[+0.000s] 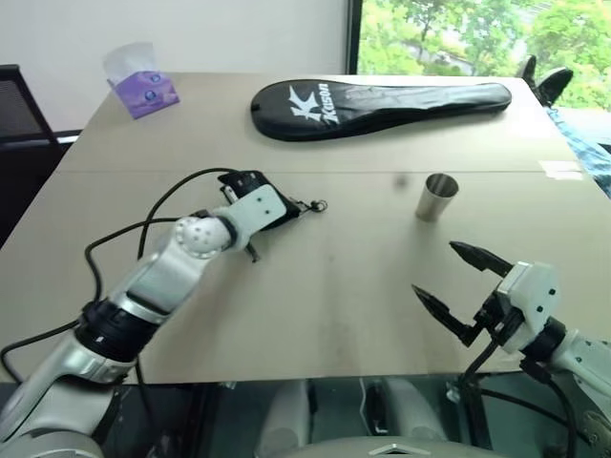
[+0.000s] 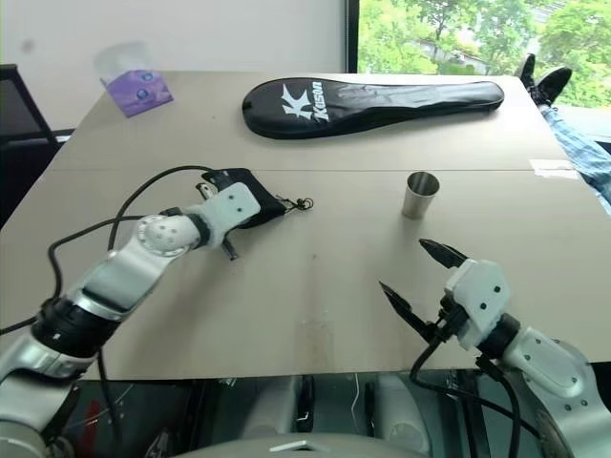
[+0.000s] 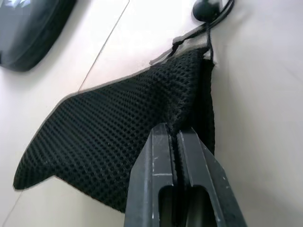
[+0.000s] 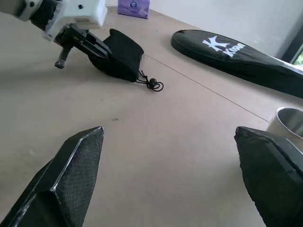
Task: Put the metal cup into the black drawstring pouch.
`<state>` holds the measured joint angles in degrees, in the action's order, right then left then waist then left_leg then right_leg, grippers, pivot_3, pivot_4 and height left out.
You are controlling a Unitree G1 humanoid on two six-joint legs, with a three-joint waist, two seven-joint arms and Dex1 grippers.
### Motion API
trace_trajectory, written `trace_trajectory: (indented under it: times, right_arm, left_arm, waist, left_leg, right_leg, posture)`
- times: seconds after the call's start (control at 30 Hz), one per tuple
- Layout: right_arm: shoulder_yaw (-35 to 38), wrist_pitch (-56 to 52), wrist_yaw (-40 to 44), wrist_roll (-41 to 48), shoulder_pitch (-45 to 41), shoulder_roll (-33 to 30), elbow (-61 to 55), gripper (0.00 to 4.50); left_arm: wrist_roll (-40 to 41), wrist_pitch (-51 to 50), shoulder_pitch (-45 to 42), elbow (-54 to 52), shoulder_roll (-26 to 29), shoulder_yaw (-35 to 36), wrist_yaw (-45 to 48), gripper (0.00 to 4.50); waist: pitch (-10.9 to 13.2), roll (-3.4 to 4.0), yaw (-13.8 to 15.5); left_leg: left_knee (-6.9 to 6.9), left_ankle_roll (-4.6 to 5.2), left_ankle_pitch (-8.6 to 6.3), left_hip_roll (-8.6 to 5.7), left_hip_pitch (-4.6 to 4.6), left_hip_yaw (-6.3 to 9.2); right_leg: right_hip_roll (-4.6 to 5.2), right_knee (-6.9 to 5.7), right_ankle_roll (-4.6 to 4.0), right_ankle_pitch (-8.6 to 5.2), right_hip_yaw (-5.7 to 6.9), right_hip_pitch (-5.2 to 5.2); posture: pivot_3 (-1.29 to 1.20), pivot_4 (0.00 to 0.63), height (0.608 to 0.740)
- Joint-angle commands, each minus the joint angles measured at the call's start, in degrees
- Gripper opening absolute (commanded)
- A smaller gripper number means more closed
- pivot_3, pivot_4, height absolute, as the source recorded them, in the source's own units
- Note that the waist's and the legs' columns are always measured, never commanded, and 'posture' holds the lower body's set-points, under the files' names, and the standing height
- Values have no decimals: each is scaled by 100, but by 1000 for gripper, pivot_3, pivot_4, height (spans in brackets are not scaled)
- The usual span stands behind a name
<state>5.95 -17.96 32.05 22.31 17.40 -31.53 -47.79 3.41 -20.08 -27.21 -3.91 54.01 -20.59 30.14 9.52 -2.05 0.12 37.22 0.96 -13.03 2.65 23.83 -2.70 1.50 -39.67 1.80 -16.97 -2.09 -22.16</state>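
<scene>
1. Left eye view: the left gripper (image 1: 283,212) lay on the black drawstring pouch (image 1: 250,181) at the tabletop's (image 1: 334,286) left-centre. The metal cup (image 1: 437,197) stood upright well to the right, apart from both. A good lift would, I judge, raise the fabric gently so the mouth by the cord falls open.
2. Right eye view: the right gripper (image 2: 414,281) hung near the tabletop's near edge, fingers spread wide and empty, nearer than the cup. The long racket cover (image 2: 372,102) lay at the far side.
3. Left wrist view: the left gripper's fingers (image 3: 156,170) were pressed together, pinching a fold of the pouch's mesh; its cord (image 3: 206,9) lay beyond.
4. Right wrist view: the wide fingers framed bare tabletop, the cup's rim beside one fingertip but untouched.
</scene>
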Motion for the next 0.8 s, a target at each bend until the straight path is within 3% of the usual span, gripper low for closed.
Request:
trace_trajectory:
  times: [0.03, 0.1, 0.23, 0.33, 0.47, 0.63, 0.8]
  right_arm:
    - [-45, 166, 5, -19, -100, 48, -21, 4500]
    - [-42, 205, 38, -18, -86, 54, 14, 4500]
    - [-46, 275, 101, -9, -45, 57, 94, 4500]
    - [-51, 279, 116, 15, -72, 76, 133, 4500]
    - [-119, 247, 153, 14, -110, 71, 138, 4500]
    - [-87, 198, 196, 57, -103, 8, 111, 4500]
    - [-27, 161, 218, 99, -103, -32, 100, 4500]
  left_arm:
    - [-3, 876, 156, 596, 140, 583, 453, 52]
    - [279, 693, 305, 463, 41, 908, 704, 928]
    - [17, 172, 790, -551, -99, 1249, 382, 2623]
    - [-186, -758, 1063, -1555, -256, 1273, 120, 2623]
    - [-1480, -2416, 812, -2482, -548, 568, -486, 2623]
    - [-2776, -4063, 135, -2706, -580, -579, -536, 2623]
    - [-3176, -4622, -310, -2379, -763, -1164, -377, 2623]
  waist:
    - [0, 0, 49]
    - [0, -1, 65]
    - [0, -1, 73]
    - [0, 0, 45]
    - [0, -1, 52]
    - [0, -1, 57]
    - [0, -1, 49]
  left_leg:
    - [0, 1, 0, -2, 0, -1]
    - [1, 6, -3, -3, 3, -3]
    - [1, 8, -4, -4, 9, 4]
    - [0, 8, -4, -3, 10, 7]
    - [7, 8, -4, -4, 8, 9]
    - [10, 8, -4, -23, 4, 11]
    - [9, 8, -4, -18, 5, 10]
  right_leg:
    - [2, 5, 1, 0, 1, 2]
    - [2, 6, 2, 0, 17, 2]
    - [7, 9, 3, 0, 39, 2]
    - [6, 8, 4, 0, 40, 2]
    - [-32, 1, 4, 0, 34, 4]
    - [-46, -4, 6, -1, 27, 5]
    - [-45, -4, 5, -1, 22, 3]
  posture:
    - [0, 150, 740]
    - [0, 150, 740]
    - [0, 150, 740]
    - [0, 150, 740]
    - [0, 150, 740]
    - [0, 150, 740]
    - [0, 150, 740]
